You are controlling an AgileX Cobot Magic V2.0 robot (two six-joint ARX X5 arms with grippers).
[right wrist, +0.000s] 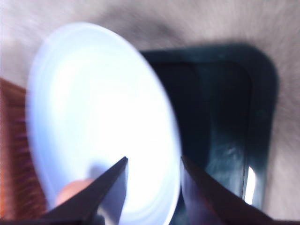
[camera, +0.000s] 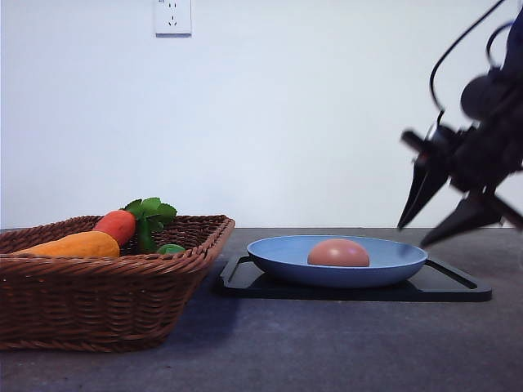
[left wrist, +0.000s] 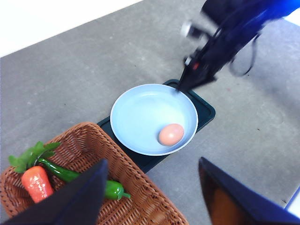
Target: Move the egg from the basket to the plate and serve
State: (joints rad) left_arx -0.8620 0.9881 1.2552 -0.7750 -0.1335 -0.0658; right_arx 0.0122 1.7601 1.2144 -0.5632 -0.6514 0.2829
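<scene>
The egg (camera: 338,253) lies in the plate (camera: 278,254), which sits on a black tray (camera: 458,287). Left of the plate, the basket (camera: 98,302) holds a carrot (camera: 117,225), a yellow-orange vegetable (camera: 69,244) and a green pepper (left wrist: 89,182). The right gripper (camera: 429,227) hangs above the plate's right rim, fingers spread and empty; the left gripper (left wrist: 152,197) is likewise spread.

I see a reddish-brown egg (camera: 338,253) on the light-blue plate (camera: 282,255), over a black tray (camera: 458,287). On my left, the brown woven basket (camera: 98,306) holds orange-red, yellow-orange and green vegetables. The table (camera: 343,343) is grey.
</scene>
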